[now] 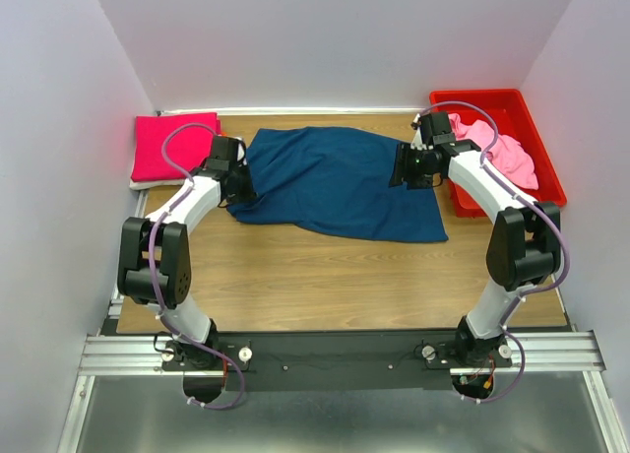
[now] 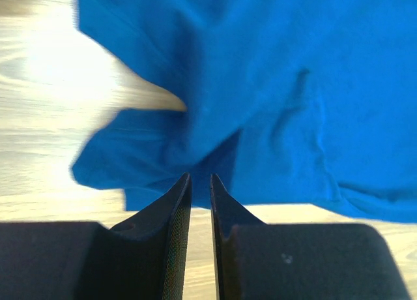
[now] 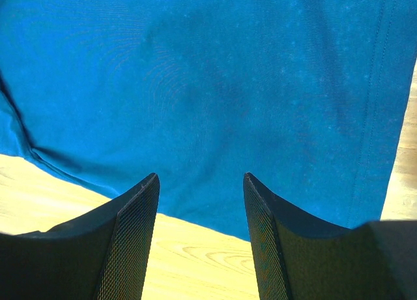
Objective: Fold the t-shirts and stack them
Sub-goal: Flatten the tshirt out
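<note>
Navy tee lies rumpled across mid-table, print not showing. Left gripper sits at its left edge, fingers nearly together, no cloth seen between them. Right gripper hovers part open over the right edge. Get both down on the edges, bite cleanly, then pull apart evenly to flatten before folding.

Red bin, wooden table
</note>
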